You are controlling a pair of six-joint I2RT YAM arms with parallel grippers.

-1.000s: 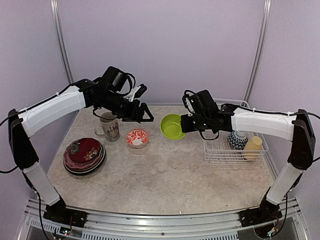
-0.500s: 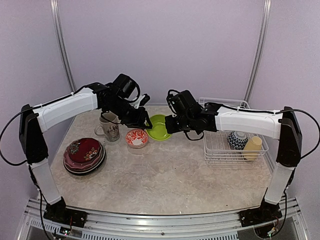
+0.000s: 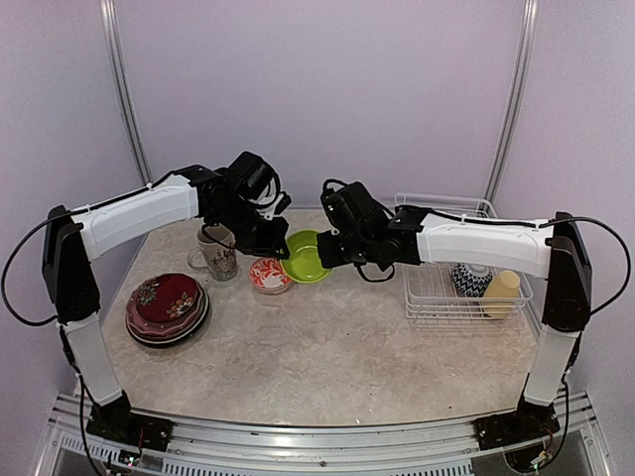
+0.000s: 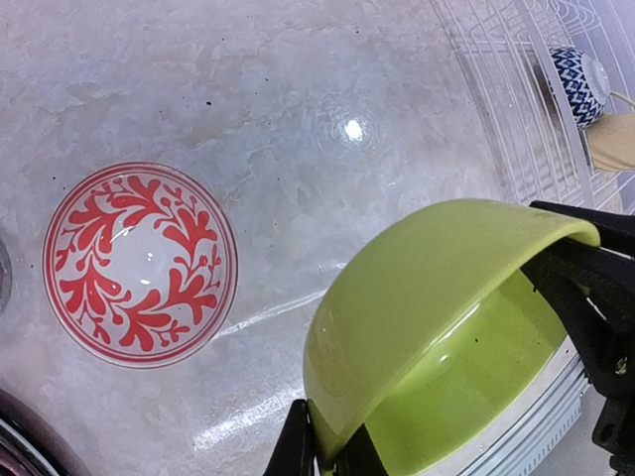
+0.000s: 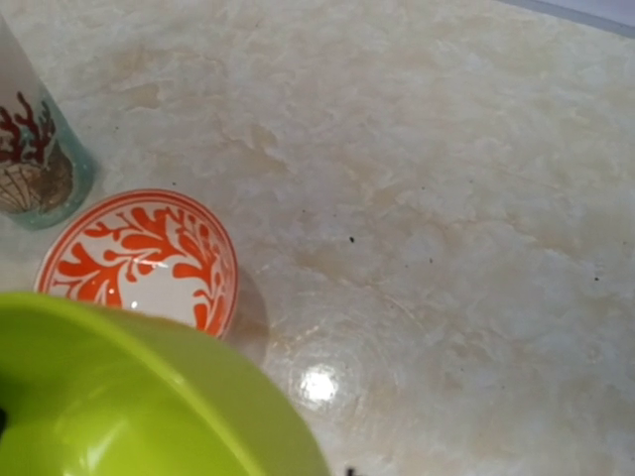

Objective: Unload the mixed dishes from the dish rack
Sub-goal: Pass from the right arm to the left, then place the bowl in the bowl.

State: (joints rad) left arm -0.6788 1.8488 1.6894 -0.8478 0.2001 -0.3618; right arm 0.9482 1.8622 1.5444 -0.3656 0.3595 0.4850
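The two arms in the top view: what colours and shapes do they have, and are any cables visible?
The left arm and the right arm each have long white shell-covered links joined by bulky black joints. Thin black cables loop loosely beside the links and around the wrists. The left tool and the right tool are mostly black.

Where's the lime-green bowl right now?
Top view, mid-table: the lime-green bowl is held tilted between the left gripper and right gripper, just right of the red-patterned bowl.
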